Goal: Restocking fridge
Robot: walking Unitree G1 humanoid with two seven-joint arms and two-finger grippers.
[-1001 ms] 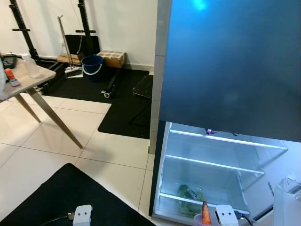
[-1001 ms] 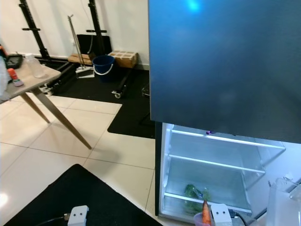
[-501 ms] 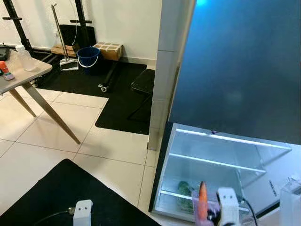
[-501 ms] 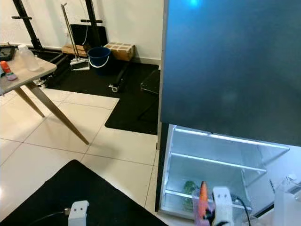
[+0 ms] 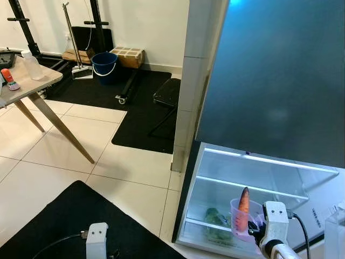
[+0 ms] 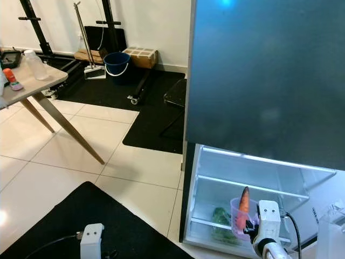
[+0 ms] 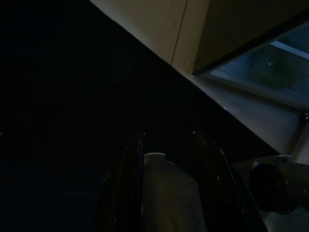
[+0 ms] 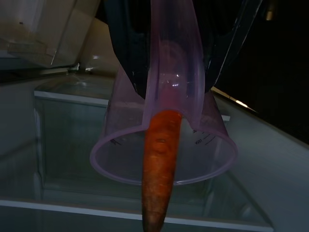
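The right gripper pinches the wall of a clear purple cup between its two black fingers, and a carrot stands in the cup with its tip poking out past the rim. Faint measuring marks run along the cup's rim; one seems to read 420, the rest are too small to read. In the head views the cup and carrot are held in front of the open lower compartment of the fridge, level with its lower glass shelf, with a bunch of green leaves lying at the bottom of the compartment just to the left.

Compared with half a second ago, the right arm has come up and forward: the carrot then showed at the bottom edge of the picture, and now it stands higher, against the lit inside of the fridge. The camera has also shifted a little, so the whole room sits slightly differently.

The left gripper hangs over the black mat, its fingers spread with nothing between them.

The dark upper fridge door is closed. Off to the left stand a wooden table with a bottle on it, a blue bucket and a cardboard box by the wall.
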